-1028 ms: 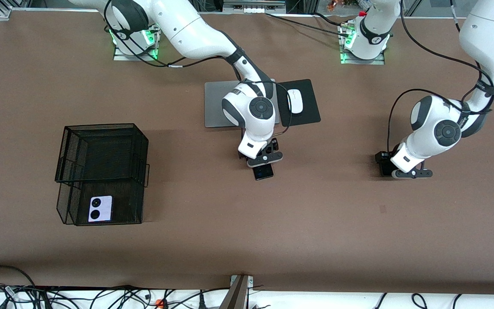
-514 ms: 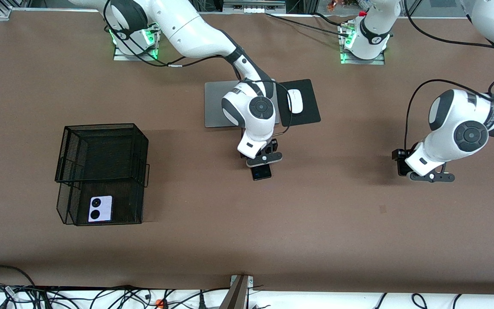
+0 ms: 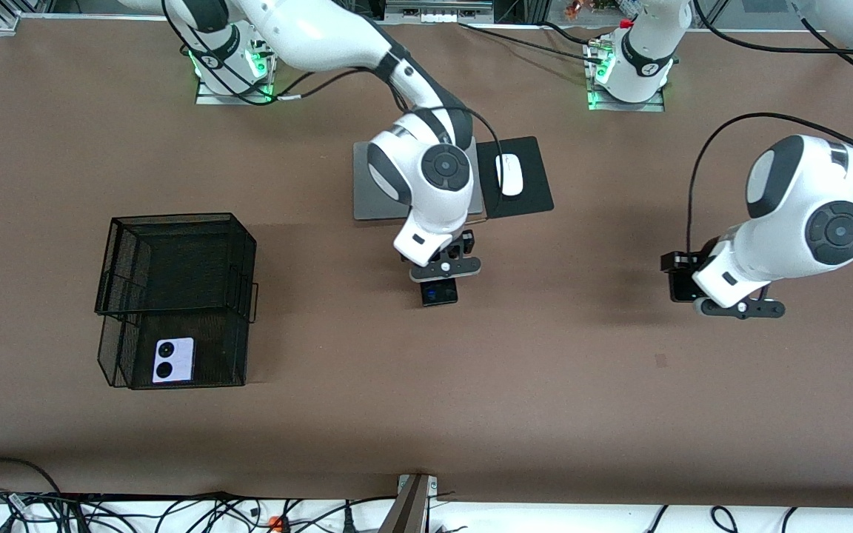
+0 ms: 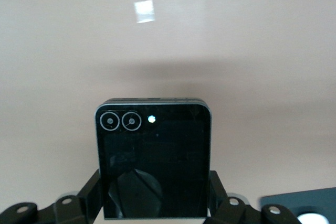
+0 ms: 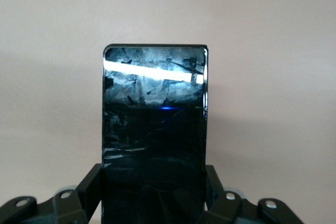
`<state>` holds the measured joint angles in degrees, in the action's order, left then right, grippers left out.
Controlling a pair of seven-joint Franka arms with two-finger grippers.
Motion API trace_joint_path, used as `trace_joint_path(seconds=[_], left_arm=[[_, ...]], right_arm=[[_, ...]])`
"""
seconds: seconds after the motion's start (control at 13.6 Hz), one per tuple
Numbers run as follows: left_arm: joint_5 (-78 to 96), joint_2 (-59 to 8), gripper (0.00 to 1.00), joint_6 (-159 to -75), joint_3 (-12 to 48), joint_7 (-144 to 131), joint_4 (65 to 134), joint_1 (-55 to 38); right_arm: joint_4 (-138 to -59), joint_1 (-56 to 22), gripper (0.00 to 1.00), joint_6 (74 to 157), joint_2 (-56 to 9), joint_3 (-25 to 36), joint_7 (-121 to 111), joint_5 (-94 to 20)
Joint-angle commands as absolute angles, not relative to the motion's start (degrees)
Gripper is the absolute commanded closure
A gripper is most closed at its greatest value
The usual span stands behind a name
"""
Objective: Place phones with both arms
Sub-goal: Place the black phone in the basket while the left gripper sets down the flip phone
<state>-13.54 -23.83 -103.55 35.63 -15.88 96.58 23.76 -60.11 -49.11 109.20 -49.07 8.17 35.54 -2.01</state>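
My right gripper point(image 3: 441, 278) point(image 5: 154, 192) is shut on the long black slab phone point(image 3: 439, 292) point(image 5: 154, 124), gripping its two long edges over the bare middle of the table. My left gripper point(image 3: 737, 309) point(image 4: 155, 203) is shut on the small squarish black phone point(image 4: 153, 161), which has two ringed lenses, over the table toward the left arm's end. In the front view that phone is hidden under the hand. The white-lavender phone point(image 3: 173, 360) with two black circles lies in the lower tier of a black wire basket point(image 3: 175, 218).
A silver laptop point(image 3: 367, 189) lies shut near the arms' bases, partly under my right arm. Beside it a white mouse point(image 3: 509, 174) rests on a black pad point(image 3: 534, 189). The wire basket stands toward the right arm's end. Cables run along the table's front edge.
My right gripper has shut on the long black phone and lifted it slightly toward the right arm's end. My left arm has carried the squarish black phone toward the left arm's end.
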Motion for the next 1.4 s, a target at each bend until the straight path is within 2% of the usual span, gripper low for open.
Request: trace_joint_path(seconds=[0.0, 0.22, 0.44, 0.66, 0.88, 1.1, 1.32], left_arm=[[-12.6, -26.1, 0.64, -101.1, 35.3, -25.2, 92.2, 15.8], [-12.7, -30.8, 0.64, -101.6, 35.2, -34.5, 89.2, 7.8], [-13.0, -36.5, 0.66, -102.1, 35.0, -39.1, 85.9, 2.1], [-13.5, -39.6, 0.7, -109.8, 34.8, -43.0, 85.3, -1.9], [-13.6, -42.6, 0.7, -114.9, 34.3, -43.7, 85.3, -5.3], [-13.7, -45.3, 0.7, -121.9, 30.2, -48.3, 85.6, -11.1], [-13.7, -48.2, 0.68, -125.5, 26.2, -48.5, 85.8, -17.0]], right_arm=[[-62.0, -45.5, 1.0, 103.3, -41.6, 7.7, 34.9, -1.5], [-70.9, -41.0, 1.0, 100.4, -33.1, 10.2, 28.4, -1.7], [-84.8, -38.8, 1.0, 102.8, -22.9, 14.9, 21.5, -1.8], [-97.7, -38.8, 1.0, 107.6, -14.9, 21.9, 13.3, -1.8], [-107.2, -38.8, 1.0, 111.3, -10.8, 27.2, 7.7, -1.8], [-116.9, -38.6, 1.0, 118.3, -8.0, 29.3, 6.0, -1.8], [-119.4, -37.3, 1.0, 120.3, -9.0, 29.3, 6.0, -1.8]])
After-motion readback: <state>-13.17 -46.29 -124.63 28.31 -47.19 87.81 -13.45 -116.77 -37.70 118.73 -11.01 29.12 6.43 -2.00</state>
